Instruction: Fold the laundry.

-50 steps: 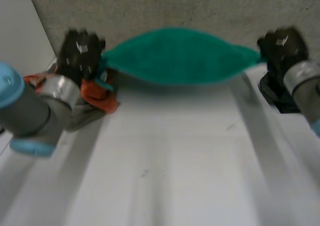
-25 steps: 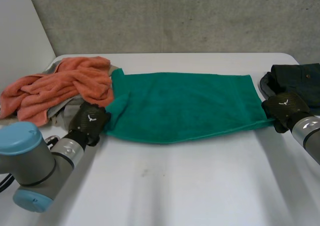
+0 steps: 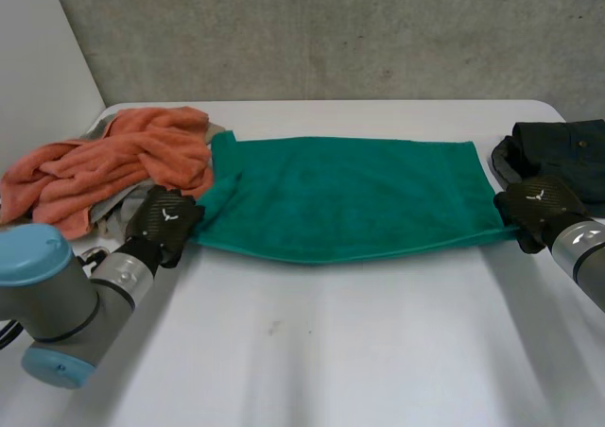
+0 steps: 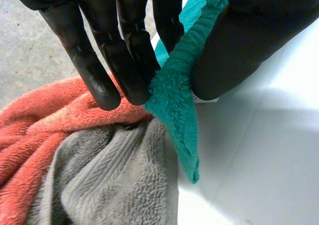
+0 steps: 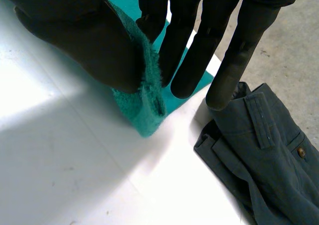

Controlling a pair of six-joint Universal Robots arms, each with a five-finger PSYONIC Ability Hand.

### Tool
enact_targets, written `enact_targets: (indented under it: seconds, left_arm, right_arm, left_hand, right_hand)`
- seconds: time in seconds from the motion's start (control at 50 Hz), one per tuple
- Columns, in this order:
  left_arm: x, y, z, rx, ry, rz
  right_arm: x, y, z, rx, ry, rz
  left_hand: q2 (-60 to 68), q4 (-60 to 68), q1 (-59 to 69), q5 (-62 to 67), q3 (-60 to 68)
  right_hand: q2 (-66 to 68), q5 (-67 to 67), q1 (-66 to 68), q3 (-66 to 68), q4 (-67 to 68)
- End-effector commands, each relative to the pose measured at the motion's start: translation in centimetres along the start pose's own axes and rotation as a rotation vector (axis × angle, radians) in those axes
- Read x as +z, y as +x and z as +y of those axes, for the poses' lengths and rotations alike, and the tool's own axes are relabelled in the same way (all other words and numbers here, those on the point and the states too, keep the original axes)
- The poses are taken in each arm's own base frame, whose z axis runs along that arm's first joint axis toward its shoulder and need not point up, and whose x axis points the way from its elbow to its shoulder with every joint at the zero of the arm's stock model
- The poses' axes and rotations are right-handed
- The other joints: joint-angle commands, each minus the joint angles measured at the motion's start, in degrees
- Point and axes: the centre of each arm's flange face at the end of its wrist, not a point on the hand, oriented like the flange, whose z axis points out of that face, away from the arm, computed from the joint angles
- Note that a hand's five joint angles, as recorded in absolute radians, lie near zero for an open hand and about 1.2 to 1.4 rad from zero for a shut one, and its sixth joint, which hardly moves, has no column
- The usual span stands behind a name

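I've got the teal-green terry towel spread across the far half of the white table, its long side running from one hand to the other. My left hand is at the towel's near left corner. On the left wrist camera its fingers run almost straight and nip the green edge against the thumb, with a short tail of cloth hanging past the fingertips. My right hand is at the near right corner. There a ridge of green sits clamped between the thumb and the fingers, and the corner tip pokes out onto the table. From the head camera both pinches are hidden under the backs of the hands. I can't tell whether the towel's near edge rests on the table or hangs just off it. The far left corner runs up against the crumpled orange towel, so I can't see where it ends. A grey ribbed towel is mostly buried under the orange one. Just beside my right hand lie dark folded trousers, cut off at the head view's edge.
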Motion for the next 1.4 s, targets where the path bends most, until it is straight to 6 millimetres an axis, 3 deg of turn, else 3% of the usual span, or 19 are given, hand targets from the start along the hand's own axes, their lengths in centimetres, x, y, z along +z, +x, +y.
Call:
enact_targets:
  seconds: [0.02, 0.14, 0.22, 0.32, 0.42, 0.46, 0.52, 0.6, 0.68, 0.7, 0.76, 0.78, 0.86, 0.92, 1.0, 1.1, 1.24, 1.36, 1.4]
  left_arm:
    - [-4.4, -0.7, -3.1, 0.056, -0.082, -0.005]
    - [-11.6, -0.1, -5.7, 0.037, -0.339, 0.087]
    - [-15.8, 0.8, -6.2, 0.023, -0.523, 0.208]
    - [-16.8, 1.5, -7.4, 0.030, -0.515, 0.266]
    - [-14.1, 1.1, -7.7, 0.032, -0.416, 0.188]
    - [-12.7, 1.3, -7.2, 0.041, -0.394, 0.173]
    - [-9.4, 1.1, -6.3, 0.055, -0.352, 0.126]
    - [-4.7, 0.0, -6.8, 0.086, -0.255, 0.053]
    - [-0.1, -3.6, -10.5, 0.151, -0.084, -0.088]
    - [1.7, -5.9, -13.0, 0.173, 0.012, -0.178]
    - [3.9, -9.4, -17.3, 0.188, 0.180, -0.327]
    - [4.8, -12.0, -20.3, 0.192, 0.303, -0.437]
    - [4.6, -17.3, -26.3, 0.137, 0.596, -0.675]
    - [4.3, -19.0, -27.7, 0.055, 0.715, -0.729]
    - [4.7, -19.9, -26.0, -0.012, 0.699, -0.709]
    - [5.8, -17.0, -22.2, -0.032, 0.569, -0.605]
    - [6.4, -14.1, -18.8, -0.049, 0.466, -0.526]
    - [7.7, -8.3, -12.5, -0.073, 0.294, -0.367]
    - [7.2, -5.1, -10.7, -0.081, 0.238, -0.277]
  right_arm:
    - [-3.1, 0.9, -1.9, -0.157, -0.069, -0.052]
    - [-8.5, 3.4, -1.8, -0.327, -0.279, -0.142]
    - [-11.7, 3.4, -2.2, -0.382, -0.347, -0.232]
    - [-12.2, 3.4, -2.2, -0.387, -0.350, -0.246]
    - [-11.3, 2.9, -1.6, -0.374, -0.334, -0.236]
    - [-9.7, 2.9, -0.7, -0.345, -0.339, -0.217]
    - [-7.7, 3.1, -0.2, -0.312, -0.323, -0.191]
    - [-4.7, 4.1, -1.6, -0.254, -0.242, -0.091]
    - [-2.5, 6.4, -6.7, -0.206, -0.064, 0.070]
    - [-1.7, 7.9, -9.2, -0.178, 0.032, 0.158]
    - [-1.1, 10.7, -13.5, -0.130, 0.213, 0.315]
    - [-1.1, 12.6, -16.1, -0.103, 0.356, 0.420]
    - [-1.7, 16.3, -20.5, -0.074, 0.685, 0.637]
    - [-1.9, 17.0, -21.7, -0.090, 0.818, 0.718]
    - [-1.2, 16.5, -21.0, -0.088, 0.788, 0.701]
    - [0.6, 15.2, -18.8, -0.070, 0.702, 0.632]
    - [2.7, 12.7, -15.3, -0.046, 0.566, 0.508]
    - [4.9, 7.5, -9.8, -0.003, 0.365, 0.253]
    - [5.0, 5.8, -7.7, 0.004, 0.278, 0.194]
  left_hand:
    - [11.68, 11.29, 14.15, 13.39, 11.99]
    - [11.68, 11.29, 14.15, 13.39, 11.99]
    - [11.68, 11.29, 14.15, 13.39, 11.99]
    - [11.68, 11.29, 14.15, 13.39, 11.99]
    - [11.68, 11.29, 14.15, 13.39, 11.99]
    - [11.68, 11.29, 14.15, 13.39, 11.99]
    - [11.68, 11.29, 14.15, 13.39, 11.99]
    - [11.68, 11.29, 14.15, 13.39, 11.99]
    - [11.68, 11.29, 14.15, 13.39, 11.99]
    - [11.68, 11.29, 14.15, 13.39, 11.99]
    - [11.68, 11.29, 14.15, 13.39, 11.99]
    - [11.68, 11.29, 14.15, 13.39, 11.99]
    - [11.68, 11.29, 14.15, 13.39, 11.99]
    - [11.68, 11.29, 14.15, 13.39, 11.99]
    - [11.68, 11.29, 14.15, 13.39, 11.99]
    - [11.68, 11.29, 14.15, 13.39, 11.99]
    - [11.68, 11.29, 14.15, 13.39, 11.99]
    - [11.68, 11.29, 14.15, 13.39, 11.99]
    - [11.68, 11.29, 14.15, 13.39, 11.99]
  right_hand:
    - [12.86, 11.15, 14.85, 11.80, 11.38]
    - [12.86, 11.15, 14.85, 11.80, 11.38]
    - [12.86, 11.15, 14.85, 11.80, 11.38]
    - [12.86, 11.15, 14.85, 11.80, 11.38]
    - [12.86, 11.15, 14.85, 11.80, 11.38]
    - [12.86, 11.15, 14.85, 11.80, 11.38]
    - [12.86, 11.15, 14.85, 11.80, 11.38]
    - [12.86, 11.15, 14.85, 11.80, 11.38]
    - [12.86, 11.15, 14.85, 11.80, 11.38]
    - [12.86, 11.15, 14.85, 11.80, 11.38]
    - [12.86, 11.15, 14.85, 11.80, 11.38]
    - [12.86, 11.15, 14.85, 11.80, 11.38]
    - [12.86, 11.15, 14.85, 11.80, 11.38]
    - [12.86, 11.15, 14.85, 11.80, 11.38]
    - [12.86, 11.15, 14.85, 11.80, 11.38]
    - [12.86, 11.15, 14.85, 11.80, 11.38]
    - [12.86, 11.15, 14.85, 11.80, 11.38]
    - [12.86, 11.15, 14.85, 11.80, 11.38]
    - [12.86, 11.15, 14.85, 11.80, 11.38]
